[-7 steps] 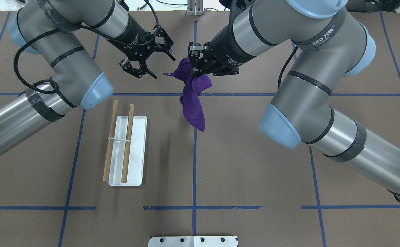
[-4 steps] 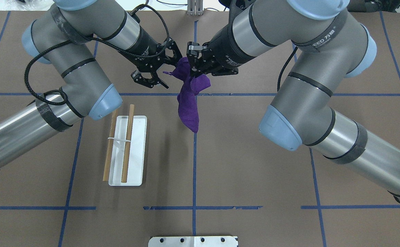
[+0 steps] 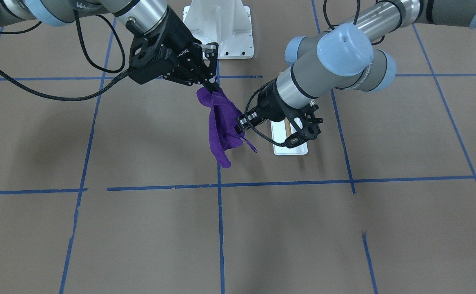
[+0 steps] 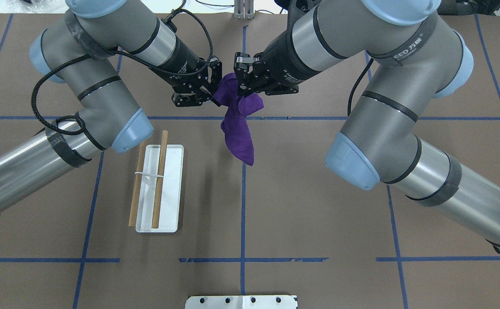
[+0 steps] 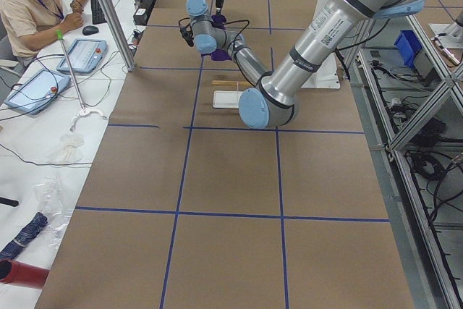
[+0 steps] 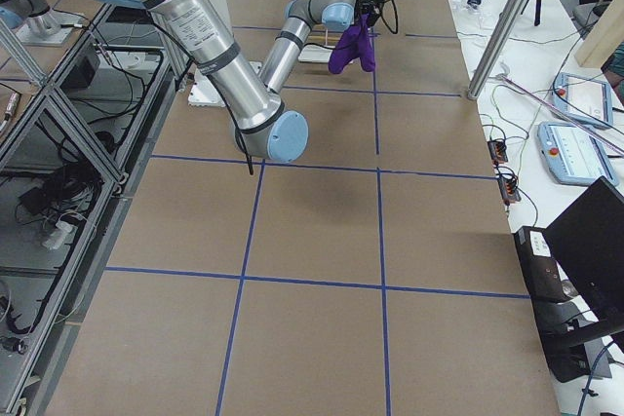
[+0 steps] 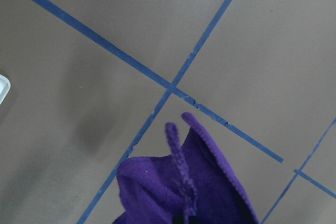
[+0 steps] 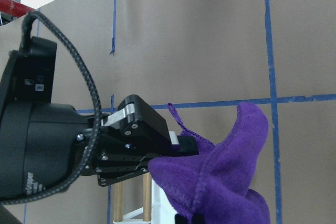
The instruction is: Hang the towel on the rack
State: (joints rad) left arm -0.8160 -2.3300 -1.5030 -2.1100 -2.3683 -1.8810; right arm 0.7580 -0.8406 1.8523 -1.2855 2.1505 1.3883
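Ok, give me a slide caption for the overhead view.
Left claw and right claw hold a small deep purple cloth aloft near the white-based wooden-bar rack.

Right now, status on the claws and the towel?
Right claw shut on towel, hanging off the table. Left claw shut on its side corner. Rack apart, no cloth on it.

Reaching inward from either side at the far centre, the black two-finger left gripper [image 4: 210, 92] and right gripper [image 4: 242, 90] are each pinching the purple towel [image 4: 239, 138], nearly touching.
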